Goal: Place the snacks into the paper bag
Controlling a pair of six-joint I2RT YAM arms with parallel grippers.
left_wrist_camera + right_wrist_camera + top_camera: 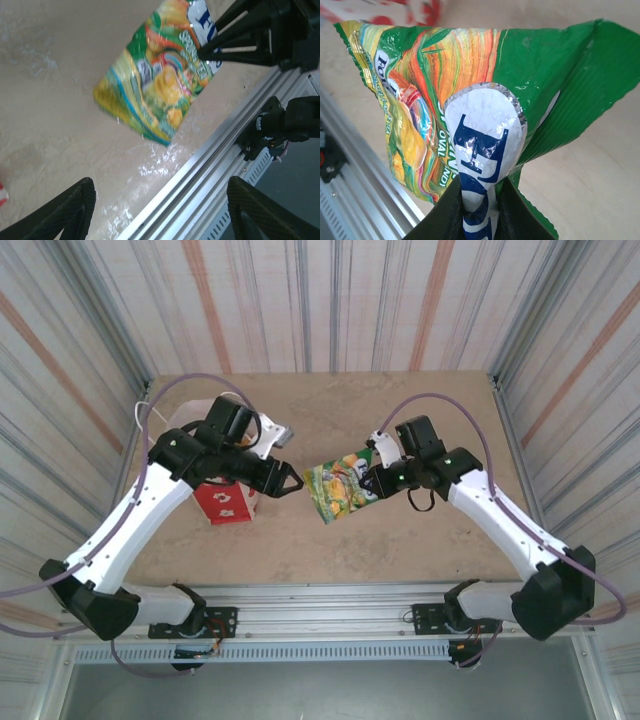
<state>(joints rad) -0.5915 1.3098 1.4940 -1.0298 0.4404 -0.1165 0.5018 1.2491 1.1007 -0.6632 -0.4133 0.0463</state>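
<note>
The right end effector [480,212] pinches the top edge of a green and yellow packet [435,95], which sticks out ahead of its fingers [515,217] above the tabletop [300,550]. Just past the packet's far end, the left end effector [288,480] faces it, spread wide with nothing between its fingers. The bag [225,502] stands just behind the left end effector, under that arm's wrist, its red band showing. A metal rail [200,175] runs along the tabletop's near edge.
</note>
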